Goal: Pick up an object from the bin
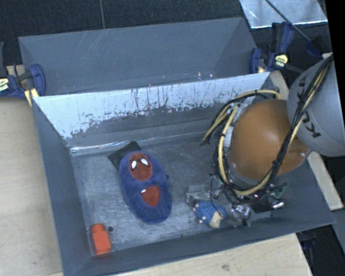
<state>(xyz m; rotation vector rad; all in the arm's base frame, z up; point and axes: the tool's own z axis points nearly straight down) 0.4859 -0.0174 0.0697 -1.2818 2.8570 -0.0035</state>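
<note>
My gripper (239,210) is down at the bin floor near the front right, under the arm's orange dome. Right against its left side lies a small blue thing (205,212) with a pale tan bit at its lower edge; I cannot tell if the gripper touches it. A blue plush slipper (145,189) with a red masked face on it and a red patch lies left of the gripper, in the middle of the floor, well apart from it.
A small orange block (100,238) sits in the front left corner of the bin. A dark flat piece (123,153) pokes out behind the slipper. The arm with its cables covers the bin's right side.
</note>
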